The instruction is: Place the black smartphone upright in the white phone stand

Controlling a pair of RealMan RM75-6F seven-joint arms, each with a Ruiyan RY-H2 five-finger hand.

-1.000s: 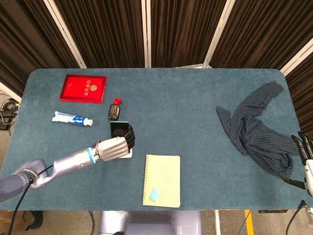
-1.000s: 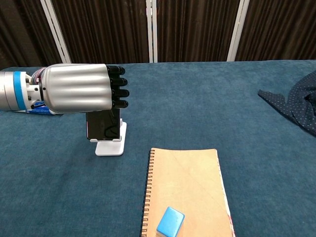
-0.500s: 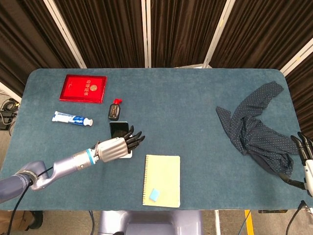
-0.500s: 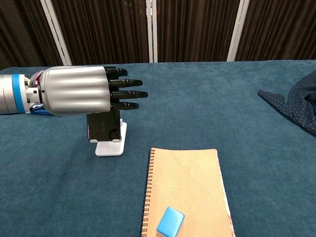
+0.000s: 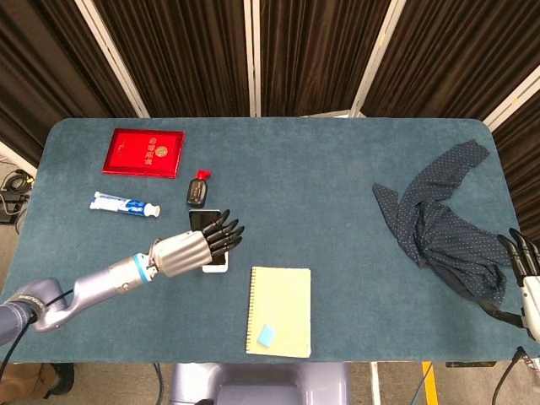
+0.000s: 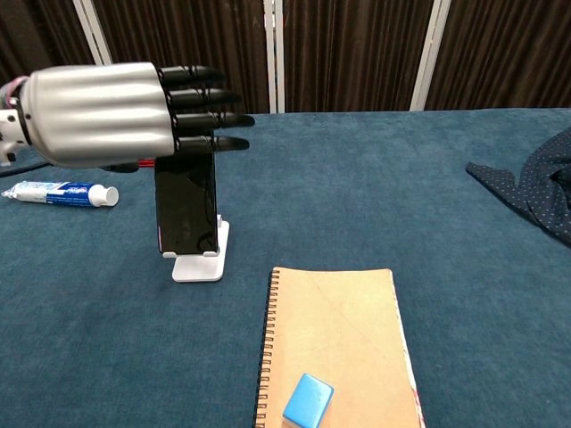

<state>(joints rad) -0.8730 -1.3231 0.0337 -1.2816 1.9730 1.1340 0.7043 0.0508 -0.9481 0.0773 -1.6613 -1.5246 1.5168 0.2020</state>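
The black smartphone (image 6: 187, 209) stands upright in the white phone stand (image 6: 201, 266), screen facing the chest camera. In the head view only the smartphone's (image 5: 202, 219) top edge and a corner of the stand (image 5: 216, 264) show past my left hand (image 5: 190, 249). My left hand (image 6: 116, 111) hovers level with the phone's top, fingers (image 6: 210, 118) straight and spread, holding nothing; whether a fingertip brushes the phone's top edge is unclear. My right hand (image 5: 525, 274) sits at the table's far right edge, fingers straight and apart, empty.
A red booklet (image 5: 143, 153), a toothpaste tube (image 5: 124, 204) and a black bottle with a red cap lie behind the stand. A yellow notebook (image 5: 278, 310) with a blue eraser (image 5: 266, 335) lies in front right. A dark dotted cloth (image 5: 443, 219) is bunched at right.
My left hand uncurled its fingers from around the phone, then rose. The phone stays standing in the stand. The right hand has barely moved.
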